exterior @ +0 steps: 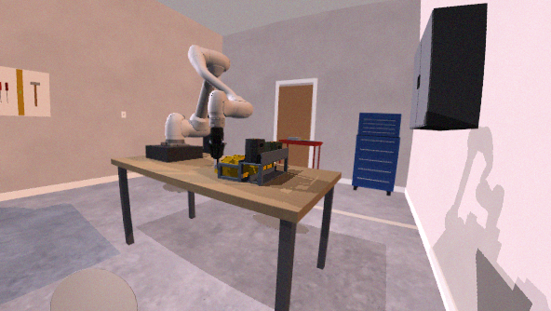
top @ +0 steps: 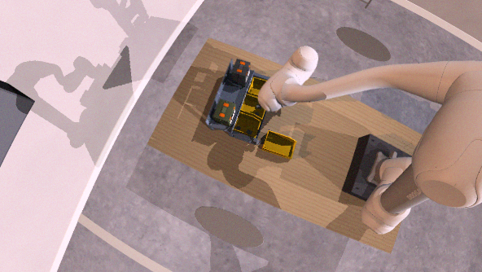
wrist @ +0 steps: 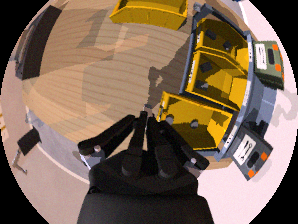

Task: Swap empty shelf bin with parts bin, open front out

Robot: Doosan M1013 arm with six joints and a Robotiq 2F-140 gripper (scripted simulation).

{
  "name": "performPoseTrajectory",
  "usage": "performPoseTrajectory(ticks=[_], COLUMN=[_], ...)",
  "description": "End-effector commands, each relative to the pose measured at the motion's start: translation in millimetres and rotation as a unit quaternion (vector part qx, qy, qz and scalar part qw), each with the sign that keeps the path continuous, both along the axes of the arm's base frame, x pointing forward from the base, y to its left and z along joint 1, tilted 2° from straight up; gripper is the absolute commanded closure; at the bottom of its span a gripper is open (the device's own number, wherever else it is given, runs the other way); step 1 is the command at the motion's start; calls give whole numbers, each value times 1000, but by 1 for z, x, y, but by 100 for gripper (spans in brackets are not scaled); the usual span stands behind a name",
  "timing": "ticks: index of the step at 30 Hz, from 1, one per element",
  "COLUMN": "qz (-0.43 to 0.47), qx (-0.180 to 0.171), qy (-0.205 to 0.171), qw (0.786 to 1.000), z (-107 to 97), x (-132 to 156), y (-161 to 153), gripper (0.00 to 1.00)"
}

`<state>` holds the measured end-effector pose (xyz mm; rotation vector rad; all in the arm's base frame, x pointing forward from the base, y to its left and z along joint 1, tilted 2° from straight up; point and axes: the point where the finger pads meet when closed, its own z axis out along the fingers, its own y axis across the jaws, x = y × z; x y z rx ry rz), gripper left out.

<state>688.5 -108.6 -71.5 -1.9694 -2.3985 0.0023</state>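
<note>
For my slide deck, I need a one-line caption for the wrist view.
Shut fingers hover over the table beside the shelf of yellow bins; a separate yellow bin stands apart.

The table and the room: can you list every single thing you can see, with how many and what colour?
Table: one, wooden top with dark legs, middle of the room.
Shelf: one, dark grey, on the table.
Bins in the shelf: three, yellow, side by side, open fronts facing out.
Bin on the table: one, yellow, beside the shelf's end.
Boxes on the shelf top: two, dark with orange marks.
Tool chest: one, blue, against the far wall.
Small table: one, red, by the door.
Door: one, brown with a white frame.
Wall cabinet: one, black, on the right wall.
Base block: one, black, under the arm.
Arm: one, pale.
Hand: one, black, shut on nothing, in front of the shelf.
</note>
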Motion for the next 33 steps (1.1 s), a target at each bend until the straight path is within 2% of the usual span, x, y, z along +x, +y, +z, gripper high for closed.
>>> performPoseTrajectory(ticks=[1,15,33], qz=[-2,-2,-2], qx=[2,2,2], qy=[0,0,0], qw=[1000,1000,1000], z=[-3,-4,-7], x=[0,1,17], y=[4,4,7], gripper=[90,90,90])
